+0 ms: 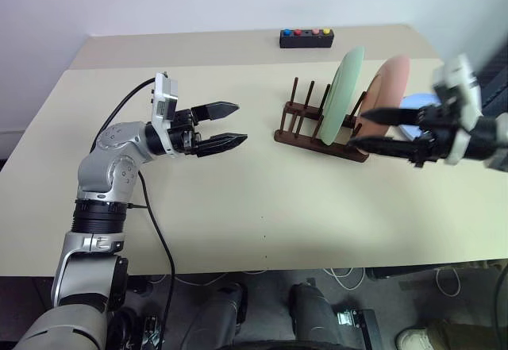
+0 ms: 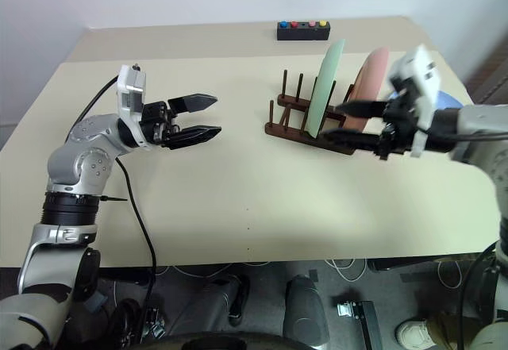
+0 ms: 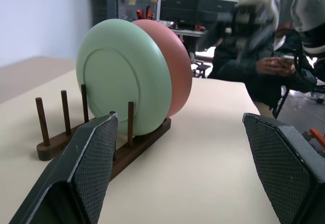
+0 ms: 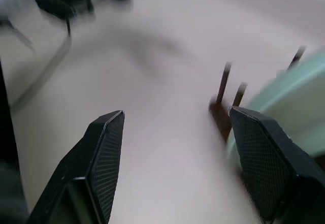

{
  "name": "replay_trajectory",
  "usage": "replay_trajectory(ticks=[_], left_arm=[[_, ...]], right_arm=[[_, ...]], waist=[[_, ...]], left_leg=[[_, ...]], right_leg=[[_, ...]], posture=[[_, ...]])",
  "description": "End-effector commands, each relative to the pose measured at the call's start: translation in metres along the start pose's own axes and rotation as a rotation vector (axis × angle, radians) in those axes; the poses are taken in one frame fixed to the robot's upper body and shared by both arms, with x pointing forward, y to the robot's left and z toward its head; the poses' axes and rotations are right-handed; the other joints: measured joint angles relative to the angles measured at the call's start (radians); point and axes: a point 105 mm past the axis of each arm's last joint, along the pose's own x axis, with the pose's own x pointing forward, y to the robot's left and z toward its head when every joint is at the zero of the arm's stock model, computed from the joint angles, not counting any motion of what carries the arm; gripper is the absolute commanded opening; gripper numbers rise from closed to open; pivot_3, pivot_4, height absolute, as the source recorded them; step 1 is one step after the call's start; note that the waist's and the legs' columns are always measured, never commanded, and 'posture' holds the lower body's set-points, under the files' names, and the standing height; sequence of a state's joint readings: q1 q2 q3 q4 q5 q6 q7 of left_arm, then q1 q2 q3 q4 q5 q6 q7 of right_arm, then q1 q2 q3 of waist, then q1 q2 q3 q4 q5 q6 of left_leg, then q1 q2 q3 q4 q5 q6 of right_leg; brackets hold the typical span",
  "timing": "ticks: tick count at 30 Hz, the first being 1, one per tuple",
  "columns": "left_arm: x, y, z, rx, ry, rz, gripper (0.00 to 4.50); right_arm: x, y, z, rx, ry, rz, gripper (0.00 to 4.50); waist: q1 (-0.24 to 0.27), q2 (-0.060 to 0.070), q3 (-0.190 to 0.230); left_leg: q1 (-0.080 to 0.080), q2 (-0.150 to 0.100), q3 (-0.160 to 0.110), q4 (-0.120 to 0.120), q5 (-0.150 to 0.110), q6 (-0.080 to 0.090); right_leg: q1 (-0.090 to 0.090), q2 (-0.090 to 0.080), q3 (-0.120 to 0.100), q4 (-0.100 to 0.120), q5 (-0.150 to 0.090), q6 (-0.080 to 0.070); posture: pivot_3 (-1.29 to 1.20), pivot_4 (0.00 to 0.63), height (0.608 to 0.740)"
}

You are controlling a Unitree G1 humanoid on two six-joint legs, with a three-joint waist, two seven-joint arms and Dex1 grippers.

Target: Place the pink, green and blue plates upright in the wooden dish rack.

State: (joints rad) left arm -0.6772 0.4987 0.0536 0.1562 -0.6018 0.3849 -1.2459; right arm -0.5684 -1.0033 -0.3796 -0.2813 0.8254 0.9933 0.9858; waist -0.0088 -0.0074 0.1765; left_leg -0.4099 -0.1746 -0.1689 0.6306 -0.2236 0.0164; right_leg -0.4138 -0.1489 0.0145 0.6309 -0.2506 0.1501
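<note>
Two plates stand racked; the blue plate [image 1: 413,105] (light, stiff, slick) wants a rim pinch from the right end effector [image 1: 363,130], wide and empty.

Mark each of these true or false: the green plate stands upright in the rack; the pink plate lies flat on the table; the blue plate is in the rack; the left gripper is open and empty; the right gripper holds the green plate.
1. The green plate stands upright in the wooden dish rack. True.
2. The pink plate lies flat on the table. False: it stands upright in the rack, right behind the green one.
3. The blue plate is in the rack. False: it lies on the table beyond the rack, partly hidden by the right gripper.
4. The left gripper is open and empty. True.
5. The right gripper holds the green plate. False: its jaws are open with nothing between them.
</note>
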Motion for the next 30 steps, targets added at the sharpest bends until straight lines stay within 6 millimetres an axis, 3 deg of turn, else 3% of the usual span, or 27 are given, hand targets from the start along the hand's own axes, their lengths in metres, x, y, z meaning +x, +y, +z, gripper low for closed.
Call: replay_trajectory(ticks=[1, 4, 9, 13, 15, 16, 18, 20, 25, 30], left_arm=[[0.002, 0.000, 0.011, 0.046, -0.021, -0.010, 4.04], [0.003, 0.001, 0.011, 0.046, -0.023, -0.009, 4.04], [0.004, 0.001, 0.011, 0.059, -0.011, -0.018, 4.04], [0.005, -0.002, 0.011, 0.061, -0.004, -0.037, 4.04], [0.007, -0.006, 0.011, 0.073, 0.006, -0.055, 4.04], [0.008, -0.007, 0.011, 0.077, 0.011, -0.062, 4.04], [0.017, -0.013, -0.001, 0.103, 0.117, -0.074, 4.04], [0.031, -0.017, -0.012, 0.116, 0.190, -0.068, 4.04], [0.069, -0.035, -0.015, 0.072, 0.182, -0.012, 4.04], [0.088, -0.047, -0.017, 0.043, 0.177, 0.036, 4.04]], right_arm=[[-0.022, -0.022, 0.021, -0.054, -0.149, -0.123, 3.34], [-0.028, -0.041, 0.012, -0.081, -0.127, -0.237, 3.34], [-0.057, -0.106, 0.006, -0.173, -0.073, -0.664, 3.34], [-0.073, -0.125, 0.008, -0.181, -0.096, -0.800, 3.34], [-0.082, -0.138, -0.015, -0.251, 0.086, -0.885, 3.34], [-0.085, -0.142, -0.025, -0.286, 0.168, -0.908, 3.34], [-0.078, -0.139, -0.068, -0.240, 0.345, -0.846, 3.34], [-0.068, -0.133, -0.092, -0.122, 0.365, -0.780, 3.34], [-0.067, -0.133, -0.123, -0.054, 0.446, -0.740, 3.34], [-0.061, -0.136, -0.131, -0.002, 0.436, -0.730, 3.34]], waist=[[0.000, 0.000, 0.000], [0.000, 0.000, 0.000], [-0.002, 0.000, 0.000], [-0.003, 0.000, 0.000], [-0.002, 0.000, 0.000], [-0.002, 0.000, 0.000], [0.001, 0.000, 0.000], [-0.001, 0.000, -0.001], [-0.002, 0.001, 0.000], [-0.007, 0.001, 0.000]], left_leg=[[0.000, 0.000, 0.000, 0.000, 0.000, 0.000], [0.000, 0.000, 0.000, 0.000, 0.000, 0.000], [0.000, 0.000, 0.001, 0.000, 0.000, 0.000], [0.000, 0.000, 0.001, -0.001, 0.000, 0.000], [0.000, 0.000, 0.001, -0.002, 0.000, 0.000], [0.000, 0.000, 0.001, -0.001, 0.000, 0.000], [0.000, 0.000, 0.001, -0.001, 0.000, 0.000], [0.000, 0.000, 0.001, 0.000, 0.000, 0.000], [0.001, -0.001, 0.002, 0.000, 0.000, 0.000], [0.001, 0.000, 0.001, 0.000, 0.000, 0.000]], right_leg=[[0.000, 0.000, 0.000, 0.000, 0.000, 0.000], [0.000, 0.000, 0.000, 0.000, 0.000, 0.000], [0.000, 0.000, 0.000, 0.000, 0.000, 0.000], [-0.002, 0.000, 0.001, 0.001, 0.000, 0.000], [-0.002, 0.000, 0.001, 0.001, 0.000, 0.000], [-0.002, 0.000, 0.001, 0.001, 0.000, 0.000], [-0.001, 0.001, 0.001, 0.000, 0.000, 0.000], [0.000, 0.001, 0.001, 0.000, 0.000, 0.000], [0.001, 0.000, 0.002, 0.000, 0.001, 0.001], [0.000, 0.001, 0.002, 0.001, 0.001, 0.001]], posture=[[0.00, 0.150, 0.740], [0.00, 0.150, 0.740], [0.00, 0.150, 0.740], [0.00, 0.150, 0.740], [0.00, 0.150, 0.740], [0.00, 0.150, 0.740], [0.00, 0.150, 0.740], [0.00, 0.150, 0.740], [0.00, 0.150, 0.740], [0.00, 0.150, 0.740]])
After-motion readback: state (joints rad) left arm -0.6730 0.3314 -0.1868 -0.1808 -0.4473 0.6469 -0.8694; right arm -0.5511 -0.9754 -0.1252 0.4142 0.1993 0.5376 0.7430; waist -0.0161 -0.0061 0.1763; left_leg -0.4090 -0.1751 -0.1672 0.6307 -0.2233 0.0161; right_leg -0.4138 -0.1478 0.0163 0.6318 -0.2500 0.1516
